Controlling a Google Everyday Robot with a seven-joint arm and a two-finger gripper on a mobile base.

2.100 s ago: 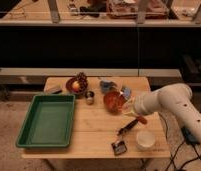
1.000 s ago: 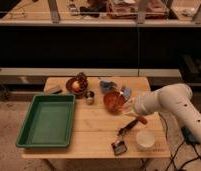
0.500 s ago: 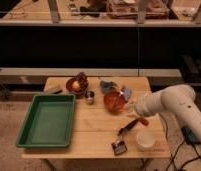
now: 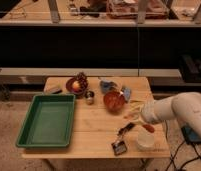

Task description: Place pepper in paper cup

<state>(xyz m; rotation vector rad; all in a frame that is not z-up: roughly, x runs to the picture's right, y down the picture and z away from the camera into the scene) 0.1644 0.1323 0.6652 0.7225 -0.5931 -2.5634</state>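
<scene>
The pincer (image 4: 135, 116) sits at the end of the white arm over the right side of the desk (image 4: 94, 130), clenched on the pepper (image 4: 147, 127), whose orange-red tip pokes out just above the paper cup (image 4: 145, 140). Over the last 2 seconds the arm has drifted slightly toward that cup, so the carry looks nearly done; lowering and letting go remain. Just left lies the black brush (image 4: 121, 139), behind it the reddish-brown bowl (image 4: 114, 100).
</scene>
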